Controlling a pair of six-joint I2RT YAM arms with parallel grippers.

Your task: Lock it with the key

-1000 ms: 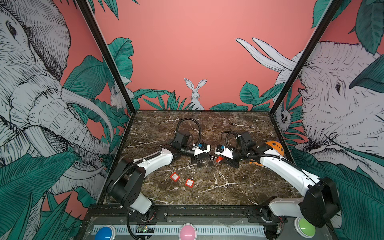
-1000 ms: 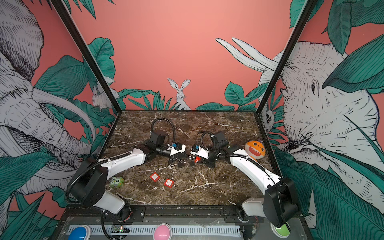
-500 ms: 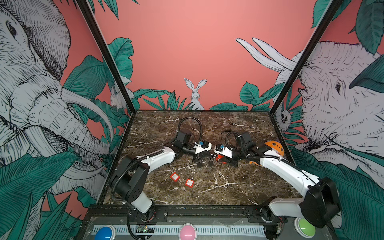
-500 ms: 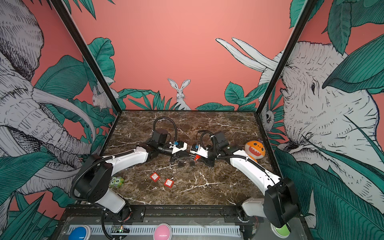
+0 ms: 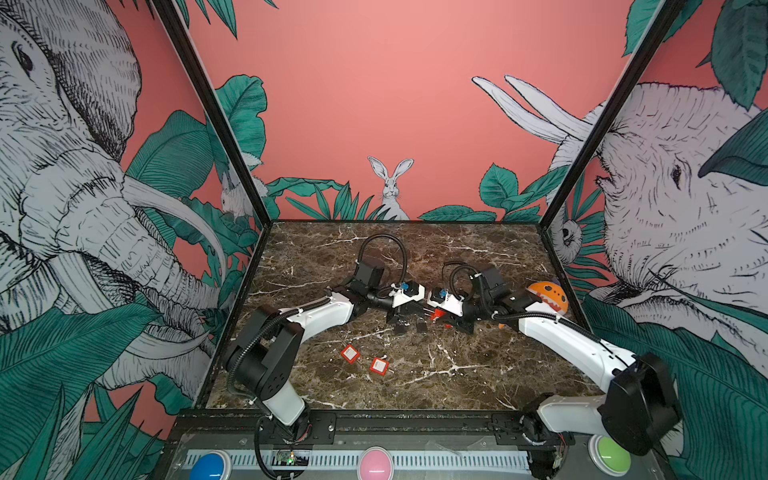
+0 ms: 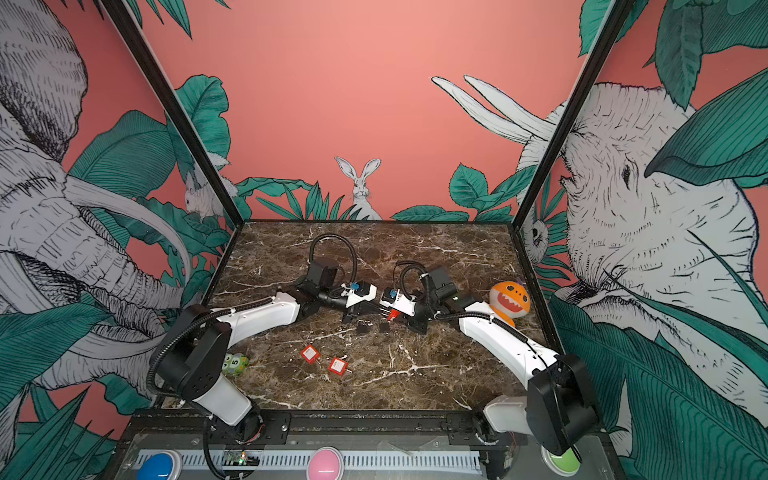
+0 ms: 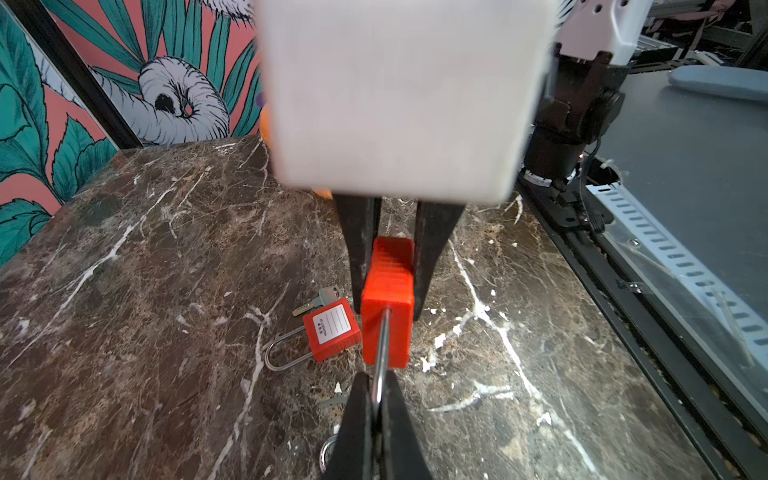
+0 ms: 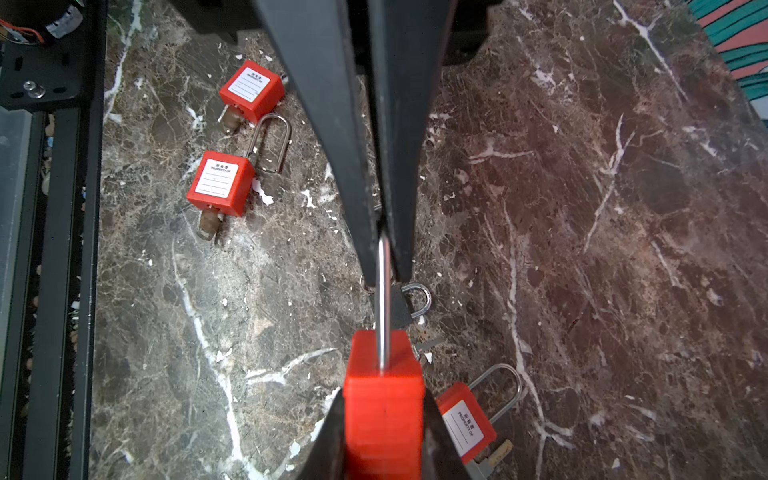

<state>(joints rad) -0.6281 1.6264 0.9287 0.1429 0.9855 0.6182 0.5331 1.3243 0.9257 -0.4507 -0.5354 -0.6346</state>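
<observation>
A red padlock [image 8: 384, 407] is held off the table, and my right gripper [image 8: 384, 395] is shut on its body. The lock's silver shackle [image 7: 384, 336] points at my left gripper [image 7: 376, 386], which is shut on the shackle's end. In both top views the two grippers meet at mid-table, with the red padlock [image 5: 434, 316] between them. The held lock's keyhole end is hidden. A key [image 7: 316, 301] lies by a second red padlock [image 7: 332, 332] on the marble just under the grippers.
Two more red padlocks [image 5: 350, 354] [image 5: 379, 365] lie nearer the front. Two small black padlocks [image 6: 362, 327] [image 6: 384, 326] sit just below the grippers. An orange toy [image 5: 548, 297] sits at the right edge and a green toy [image 6: 235, 363] behind the left arm's base.
My left gripper has shifted a little to the right, closing up to the right gripper and the red padlock. The right arm has hardly moved.
</observation>
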